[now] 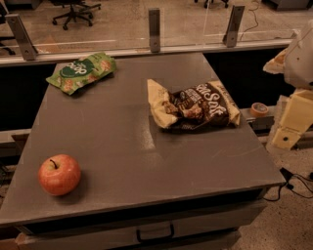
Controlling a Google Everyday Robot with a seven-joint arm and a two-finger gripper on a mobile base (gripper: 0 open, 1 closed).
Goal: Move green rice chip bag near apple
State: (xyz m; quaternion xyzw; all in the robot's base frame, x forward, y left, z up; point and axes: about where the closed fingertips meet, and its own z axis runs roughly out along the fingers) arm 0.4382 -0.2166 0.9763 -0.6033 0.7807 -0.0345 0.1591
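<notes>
One green rice chip bag [81, 72]: lies flat on the far-left corner of the tabletop, across the whole surface from the gripper [293, 122] and well apart from it.
Red-orange apple [59, 174]: stem up at the near-left corner, the thing farthest from the gripper and well apart from the green rice chip bag.
Robot gripper: hangs beyond the table's right edge; it is spread wide open.
Larger brown-and-cream bag [195, 105]: crumpled, between the gripper and the green rice chip bag, nearer the gripper.
Grey table [122, 141]: flat top, with a drawer handle [155, 234] on its near face.
Tan tape roll [258, 108]: on a ledge near the gripper.
Room: a glass barrier [195, 24] on metal posts stands behind the table, with an office chair [73, 12] beyond it.
</notes>
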